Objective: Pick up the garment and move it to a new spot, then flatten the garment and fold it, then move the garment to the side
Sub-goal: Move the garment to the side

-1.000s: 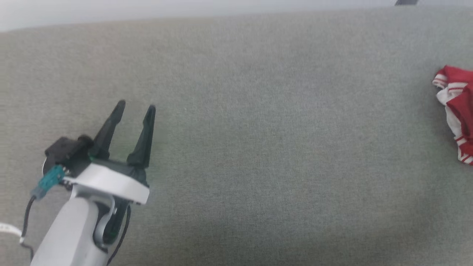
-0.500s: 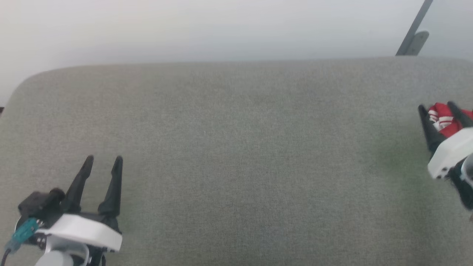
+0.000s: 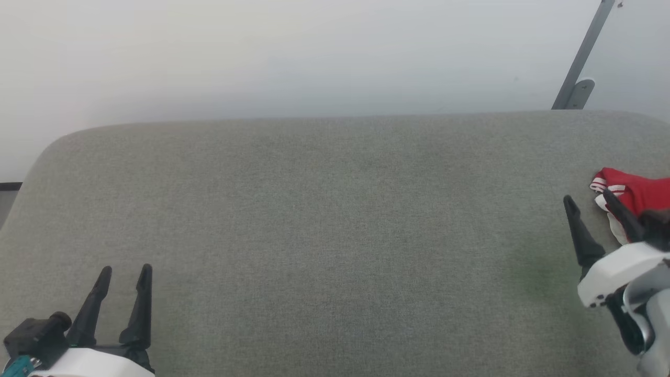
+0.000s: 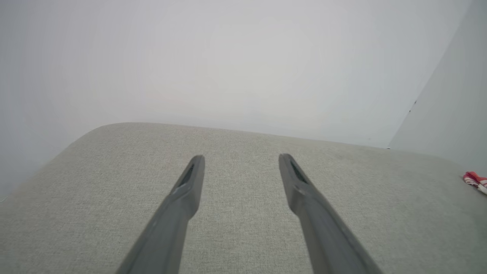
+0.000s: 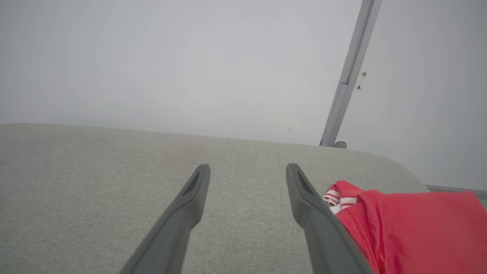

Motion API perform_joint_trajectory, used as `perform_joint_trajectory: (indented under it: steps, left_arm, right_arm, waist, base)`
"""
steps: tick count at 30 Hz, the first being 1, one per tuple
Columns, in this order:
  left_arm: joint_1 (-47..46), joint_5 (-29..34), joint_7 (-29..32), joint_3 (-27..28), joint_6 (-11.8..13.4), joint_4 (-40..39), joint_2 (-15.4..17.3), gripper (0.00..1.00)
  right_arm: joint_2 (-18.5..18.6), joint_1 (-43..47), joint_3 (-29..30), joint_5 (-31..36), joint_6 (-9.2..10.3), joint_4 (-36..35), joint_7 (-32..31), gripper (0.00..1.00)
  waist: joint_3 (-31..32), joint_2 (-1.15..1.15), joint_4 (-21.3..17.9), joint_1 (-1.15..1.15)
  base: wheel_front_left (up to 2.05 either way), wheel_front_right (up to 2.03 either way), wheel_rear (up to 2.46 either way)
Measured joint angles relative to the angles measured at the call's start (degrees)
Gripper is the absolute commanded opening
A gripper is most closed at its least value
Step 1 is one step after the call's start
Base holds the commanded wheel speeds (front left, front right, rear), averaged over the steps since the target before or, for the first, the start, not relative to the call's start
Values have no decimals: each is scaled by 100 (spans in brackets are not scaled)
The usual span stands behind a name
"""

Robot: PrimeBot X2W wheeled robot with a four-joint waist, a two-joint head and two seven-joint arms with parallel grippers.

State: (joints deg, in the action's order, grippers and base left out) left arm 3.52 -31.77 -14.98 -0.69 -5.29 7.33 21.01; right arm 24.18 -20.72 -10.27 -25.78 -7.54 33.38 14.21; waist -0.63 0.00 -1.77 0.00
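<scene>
Standing with fingers apart, right gripper (image 3: 587, 197) has the garment (image 3: 641, 189) just beside its right finger. Fits 2 stages: pre-pick approach or set-aside release. Left gripper (image 3: 126, 268) likewise spread.

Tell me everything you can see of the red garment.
The garment is bright red soft fabric, crumpled in a loose heap, with white panels and a red-and-white striped band at one end. It lies on the grey fabric surface near its far right corner, partly cut off by the head view's edge. The open right gripper stands beside it, one finger crossing before the striped end; contact cannot be told.
</scene>
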Motion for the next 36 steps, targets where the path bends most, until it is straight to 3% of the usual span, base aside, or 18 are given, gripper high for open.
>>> perform_joint_trajectory:
  steps: [18, 36]
  left_arm:
    - [162, 103, 0, 264, -74, -14, -99, 100]
    - [162, 125, 0, 292, -130, 51, -179, 100]
  right_arm:
    - [-662, 1144, 835, 727, 0, -1235, 66, 100]
    - [-843, 1404, 984, 875, 0, -1590, -10, 100]
  waist:
    - [83, 0, -27, 0]
    - [88, 0, -55, 0]
  base:
    - [0, 0, 0]
    - [0, 0, 0]
